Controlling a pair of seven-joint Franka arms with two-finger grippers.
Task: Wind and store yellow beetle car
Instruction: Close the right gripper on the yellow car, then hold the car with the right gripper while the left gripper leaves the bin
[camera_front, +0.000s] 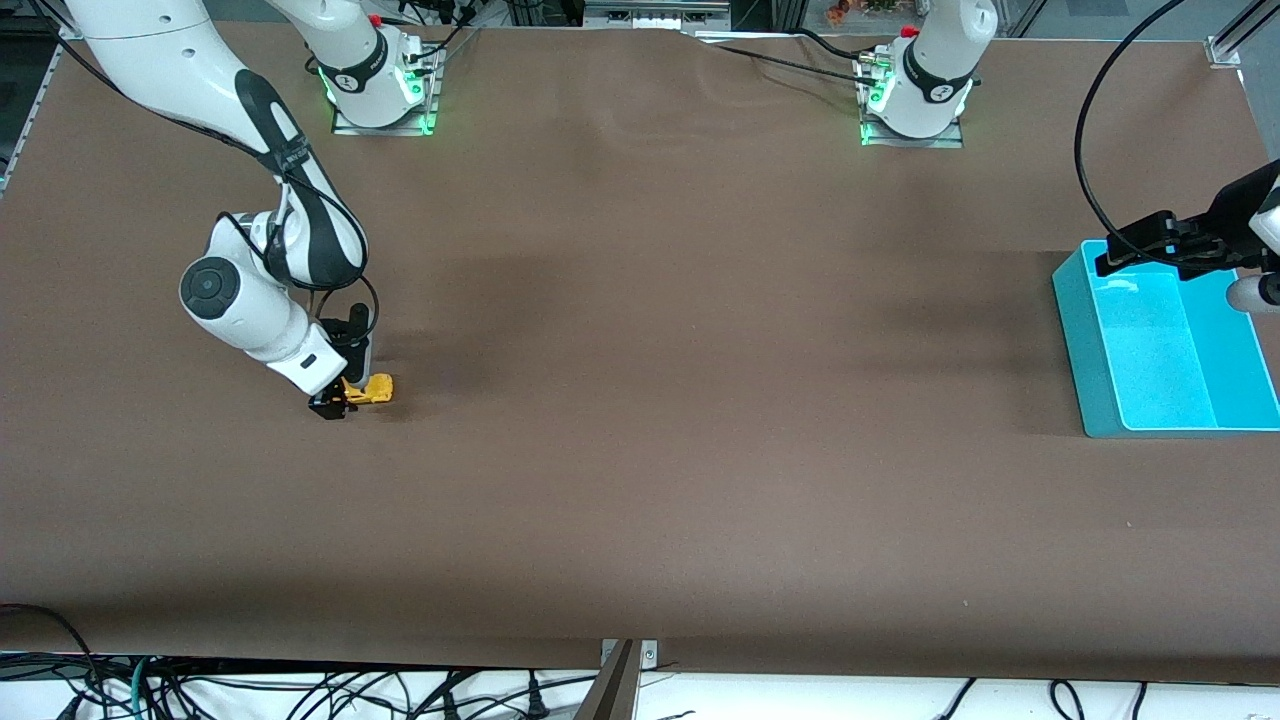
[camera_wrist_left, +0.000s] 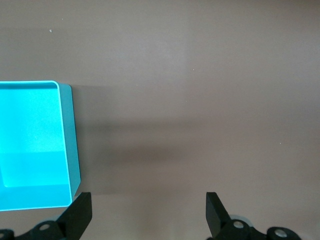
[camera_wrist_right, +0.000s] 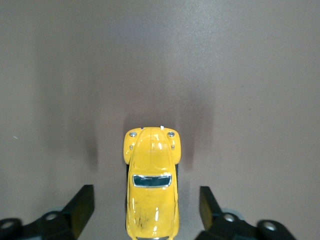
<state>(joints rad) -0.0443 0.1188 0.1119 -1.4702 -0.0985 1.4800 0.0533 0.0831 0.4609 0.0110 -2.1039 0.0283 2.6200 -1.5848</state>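
Even, diffuse overhead light fills the scene. The brown table shows broad, soft-edged shadows of the arms as darker bands across its middle. The turquoise bin glows brightly, its floor nearly washed out, and casts a dim shadow beside its wall. Green indicator lamps tint the two bases. The yellow beetle car shows small glossy highlights on its roof. All views are sharp, apart from the slightly soft fingers.

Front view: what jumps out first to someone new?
The tiny bright yellow toy beetle car on the brown table, toward the right arm's end, with the right gripper open around it. Next, the turquoise plastic bin at the left arm's end, the open left gripper over its edge.
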